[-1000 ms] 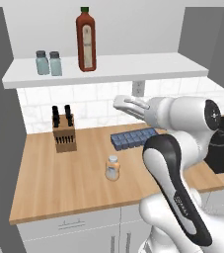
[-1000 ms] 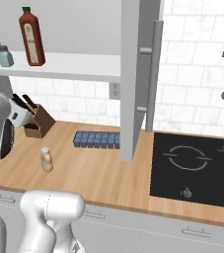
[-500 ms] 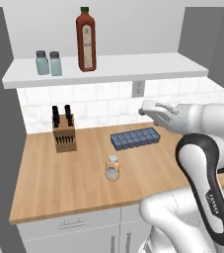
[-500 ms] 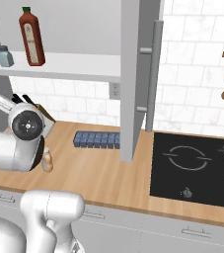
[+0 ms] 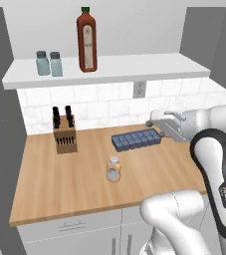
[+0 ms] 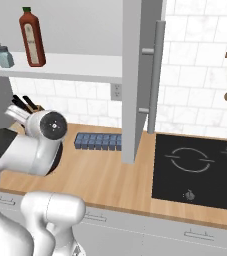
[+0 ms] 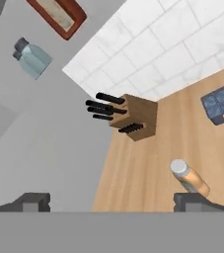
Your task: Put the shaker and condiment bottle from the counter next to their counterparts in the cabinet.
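Observation:
Two pale teal shakers [image 5: 43, 63] [image 5: 56, 63] with dark caps stand side by side on the white cabinet shelf [image 5: 134, 67], left of the tall red bottle [image 5: 86, 40]. The squat orange condiment bottle [image 5: 114, 169] stands upright on the wooden counter, alone. My gripper [image 5: 153, 119] hovers above the counter to the right of it, open and holding nothing. In the hand view my gripper [image 7: 114, 202] looks down at the condiment bottle [image 7: 190, 178], which sits just above the right fingertip [image 7: 197, 201]. Both shakers [image 7: 32, 58] and the red bottle [image 7: 59, 15] show at the top left.
A wooden knife block [image 5: 64, 132] stands at the back left of the counter. A dark blue segmented tray [image 5: 136, 139] lies by the wall behind the bottle. An open cabinet door [image 6: 140, 80] hangs right of the shelf, and a black hob [image 6: 200, 170] lies beyond it.
The arm has swung away from the shelf, to the right and down toward the counter. The gripper has stayed open. Nothing on the counter or shelf has moved.

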Robot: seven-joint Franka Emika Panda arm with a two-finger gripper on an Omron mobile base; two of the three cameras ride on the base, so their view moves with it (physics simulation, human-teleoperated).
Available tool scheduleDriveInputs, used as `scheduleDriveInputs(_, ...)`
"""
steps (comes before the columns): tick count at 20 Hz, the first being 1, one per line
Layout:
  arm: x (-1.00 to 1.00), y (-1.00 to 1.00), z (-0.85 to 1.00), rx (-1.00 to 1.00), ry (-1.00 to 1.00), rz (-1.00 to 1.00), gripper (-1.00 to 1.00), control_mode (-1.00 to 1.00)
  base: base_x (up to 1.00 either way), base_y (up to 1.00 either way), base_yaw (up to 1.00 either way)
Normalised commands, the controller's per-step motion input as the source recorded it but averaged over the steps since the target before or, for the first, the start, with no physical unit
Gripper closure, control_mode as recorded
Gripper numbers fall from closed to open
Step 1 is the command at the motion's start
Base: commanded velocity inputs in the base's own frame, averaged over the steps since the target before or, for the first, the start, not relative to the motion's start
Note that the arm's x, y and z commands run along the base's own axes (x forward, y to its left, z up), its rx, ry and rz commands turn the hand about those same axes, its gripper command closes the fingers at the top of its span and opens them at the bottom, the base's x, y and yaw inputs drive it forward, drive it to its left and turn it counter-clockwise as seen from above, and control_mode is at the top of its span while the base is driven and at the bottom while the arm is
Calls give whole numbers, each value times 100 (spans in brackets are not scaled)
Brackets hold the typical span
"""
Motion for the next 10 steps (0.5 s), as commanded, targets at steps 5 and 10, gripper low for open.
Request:
scheduleDriveInputs(5, 0, -23, -87, 0, 0, 14, -100, -100, 0, 0, 0)
scheduleDriveInputs(10, 0, -7, -62, 0, 0, 11, -100, -100, 0, 0, 0)
